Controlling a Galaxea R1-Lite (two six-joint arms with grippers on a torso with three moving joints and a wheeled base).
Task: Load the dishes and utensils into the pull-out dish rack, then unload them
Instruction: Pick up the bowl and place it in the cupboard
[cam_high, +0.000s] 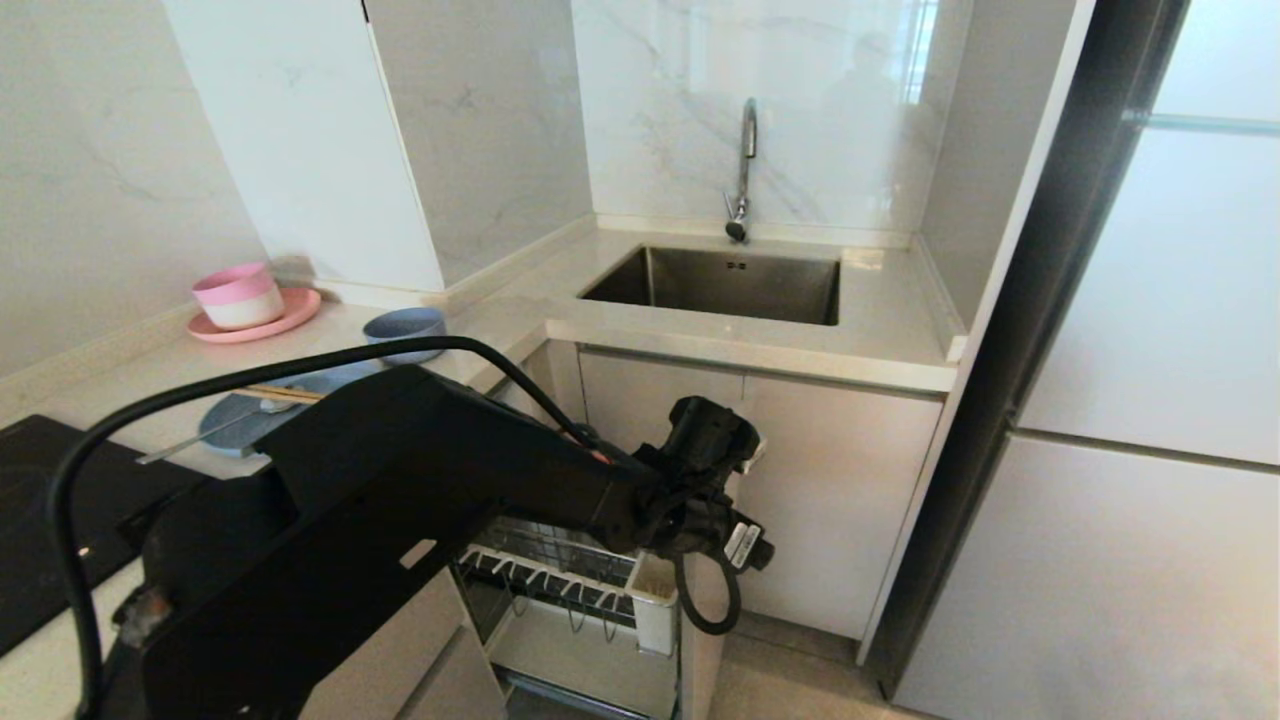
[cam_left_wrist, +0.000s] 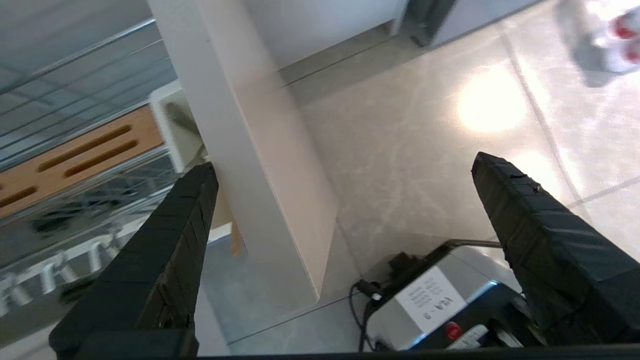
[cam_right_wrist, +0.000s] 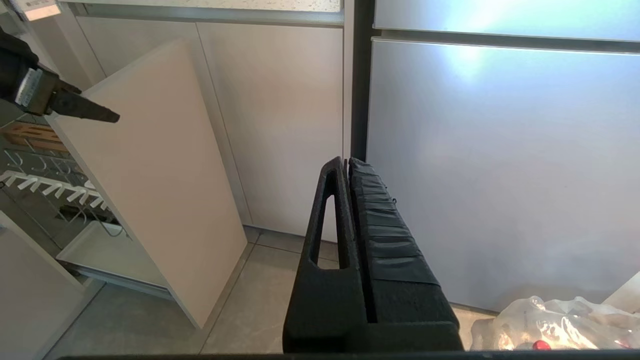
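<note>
Gleaming marble counter (cam_high: 620, 300), steel sink (cam_high: 725, 285), tiled floor (cam_left_wrist: 425, 150)

The head view looks down from high over the surface (cam_high: 700, 345) onto the pull-out dish rack (cam_high: 570, 580). The left wrist view hangs close above the rack's beige front panel (cam_left_wrist: 260, 165). The right wrist view, low and farther off, faces that same panel (cam_right_wrist: 150, 190).
</note>
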